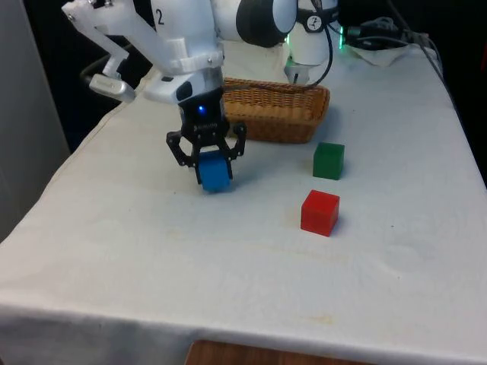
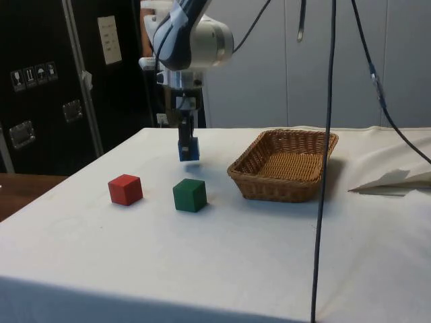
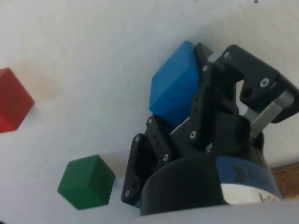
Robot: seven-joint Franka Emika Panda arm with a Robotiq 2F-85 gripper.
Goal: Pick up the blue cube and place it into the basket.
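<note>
The blue cube (image 1: 215,176) hangs just above the white cloth, tilted, with my gripper (image 1: 208,161) shut on it. From the side, the blue cube (image 2: 189,152) sits under the gripper (image 2: 187,144), left of the wicker basket (image 2: 276,188). In the front view the basket (image 1: 281,125) stands just behind the gripper and towards the front view's right. The wrist view shows the blue cube (image 3: 173,91) pinched between the black fingers (image 3: 201,100).
A green cube (image 1: 328,160) and a red cube (image 1: 319,212) rest on the cloth to the front view's right of the gripper; from the side the green cube (image 2: 189,195) is near the basket. A black cable (image 2: 324,175) hangs down in front of the basket.
</note>
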